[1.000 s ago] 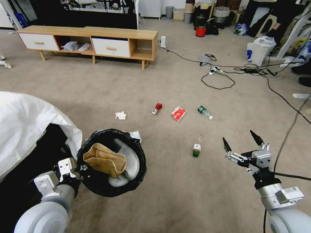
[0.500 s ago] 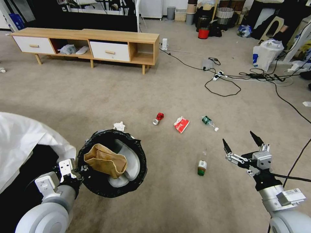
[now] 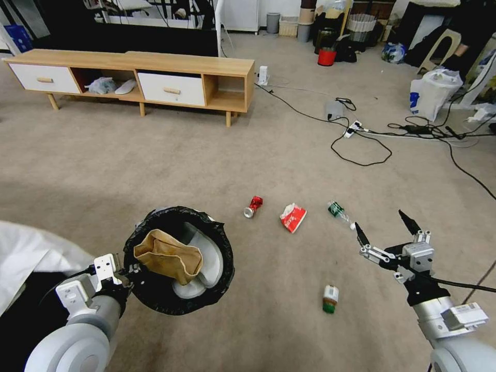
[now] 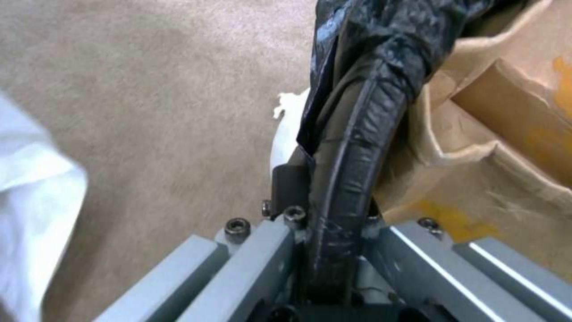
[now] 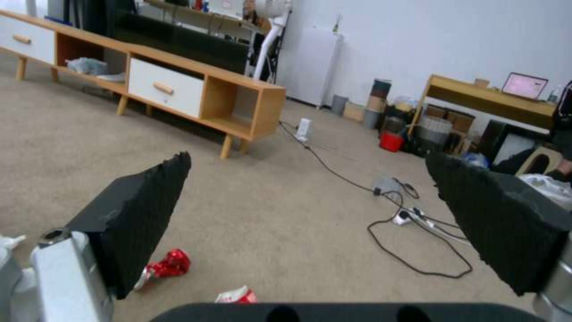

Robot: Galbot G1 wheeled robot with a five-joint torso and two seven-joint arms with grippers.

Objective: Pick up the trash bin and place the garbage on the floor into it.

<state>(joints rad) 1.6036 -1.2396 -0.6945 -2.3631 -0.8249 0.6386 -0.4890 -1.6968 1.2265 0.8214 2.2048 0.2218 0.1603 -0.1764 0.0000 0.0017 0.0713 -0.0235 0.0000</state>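
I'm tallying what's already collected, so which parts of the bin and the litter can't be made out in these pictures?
- Trash bin bottom: head view, hidden under the brown paper bag.
- Bottle label text: head view, too small.
- Floor beneath the bin: head view, covered by the bin, which the left gripper holds by its rim.
- Snack wrapper: right wrist view, partly cut off by the gripper body.

Head camera looks down over the carpet; both wrist cameras sit low, the right sharing the red can.

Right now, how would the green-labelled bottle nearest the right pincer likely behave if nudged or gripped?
The bottle lies on its side on the carpet, so a nudge would probably roll it. It looks small, so likely light. Thin plastic may dent in the open right pincer.
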